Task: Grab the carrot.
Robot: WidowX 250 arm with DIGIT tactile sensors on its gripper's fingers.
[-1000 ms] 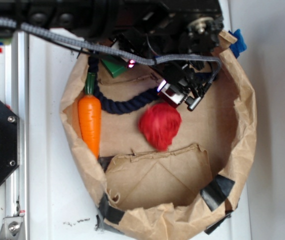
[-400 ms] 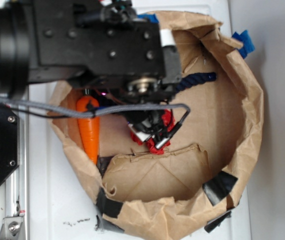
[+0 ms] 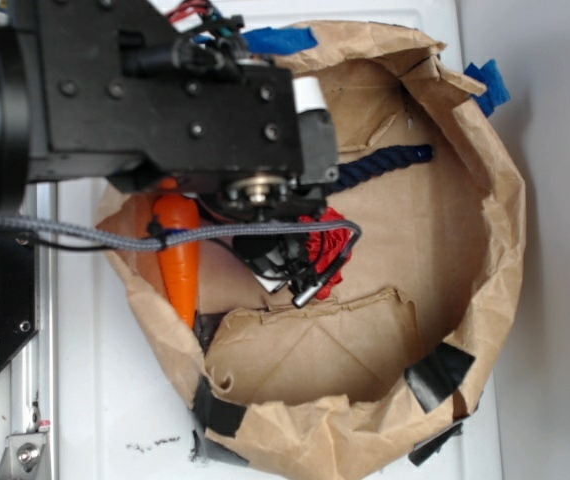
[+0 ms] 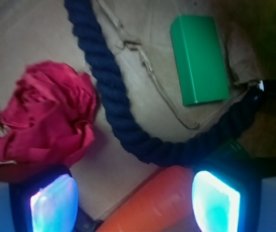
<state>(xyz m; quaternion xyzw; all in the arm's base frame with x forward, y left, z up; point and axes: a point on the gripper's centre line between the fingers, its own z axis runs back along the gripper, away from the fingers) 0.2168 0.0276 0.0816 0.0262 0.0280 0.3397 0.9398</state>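
Now claw (image 4: 135,203) — open — over carrot (image 4: 152,203)

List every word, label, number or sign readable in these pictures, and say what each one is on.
There is none to read. The carrot, green block, dark blue rope, red paper flower, paper bag and blue tape are all unmarked. The black arm shows only screws. The gripper pads glow, without markings.
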